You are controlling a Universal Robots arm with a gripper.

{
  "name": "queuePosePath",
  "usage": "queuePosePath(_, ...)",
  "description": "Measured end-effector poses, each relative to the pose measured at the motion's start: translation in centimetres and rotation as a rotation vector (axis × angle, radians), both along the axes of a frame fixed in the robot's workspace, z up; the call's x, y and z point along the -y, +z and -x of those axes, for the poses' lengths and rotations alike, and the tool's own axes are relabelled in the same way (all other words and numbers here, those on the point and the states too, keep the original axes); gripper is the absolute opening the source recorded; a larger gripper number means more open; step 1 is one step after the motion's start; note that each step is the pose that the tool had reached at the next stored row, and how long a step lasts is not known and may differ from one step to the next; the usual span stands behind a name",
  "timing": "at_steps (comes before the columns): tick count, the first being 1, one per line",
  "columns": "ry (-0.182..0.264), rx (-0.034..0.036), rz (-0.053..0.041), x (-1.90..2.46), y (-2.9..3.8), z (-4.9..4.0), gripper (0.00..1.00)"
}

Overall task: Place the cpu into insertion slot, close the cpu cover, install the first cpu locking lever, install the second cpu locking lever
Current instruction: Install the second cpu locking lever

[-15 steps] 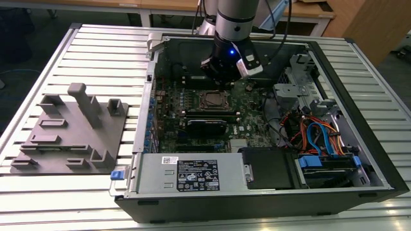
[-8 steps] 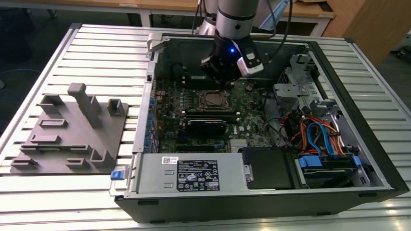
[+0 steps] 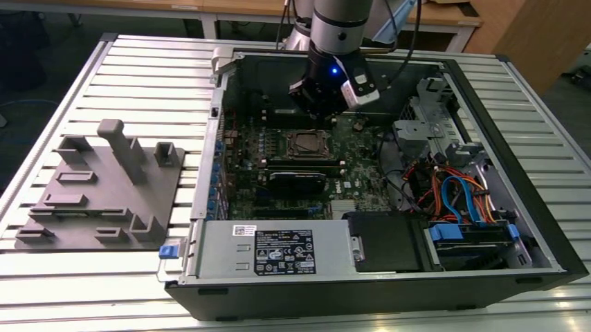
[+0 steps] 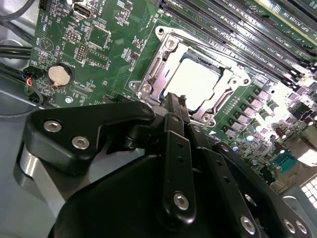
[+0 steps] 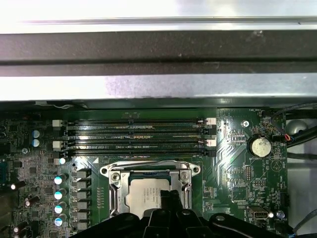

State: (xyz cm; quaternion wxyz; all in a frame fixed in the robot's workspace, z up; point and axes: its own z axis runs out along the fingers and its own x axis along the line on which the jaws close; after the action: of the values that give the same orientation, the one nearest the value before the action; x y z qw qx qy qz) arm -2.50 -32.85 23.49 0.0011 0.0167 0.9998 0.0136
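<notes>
The gripper (image 3: 325,105) hangs inside the open computer case (image 3: 517,173), just above the motherboard (image 3: 356,181); in both wrist views its black fingers (image 4: 174,106) come together at the tip, closed on nothing that can be made out; directly beneath the fingertips the cpu (image 5: 143,194) lies flat in the insertion slot (image 5: 115,179), its silvery top showing through the window of the cpu cover (image 4: 163,67), which lies down over it; beyond the fingertips run the long memory slots (image 5: 136,139).
</notes>
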Motion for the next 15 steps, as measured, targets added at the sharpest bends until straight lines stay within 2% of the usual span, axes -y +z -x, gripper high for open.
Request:
queuePosePath(9, 0.000, 0.0000, 0.0000, 0.00, 0.02, 0.00, 0.10)
queuePosePath(10, 0.000, -0.0006, -0.0034, 0.02, 0.03, 0.00, 0.10)
queuePosePath(12, 0.000, -0.0025, -0.0252, 0.18, 0.02, 0.00, 0.10)
queuePosePath(13, 0.000, -0.0038, -0.0317, 0.34, 0.01, 0.00, 0.10)
queuePosePath(15, 0.000, -0.0064, -0.0366, 0.70, 0.02, 0.00, 0.10)
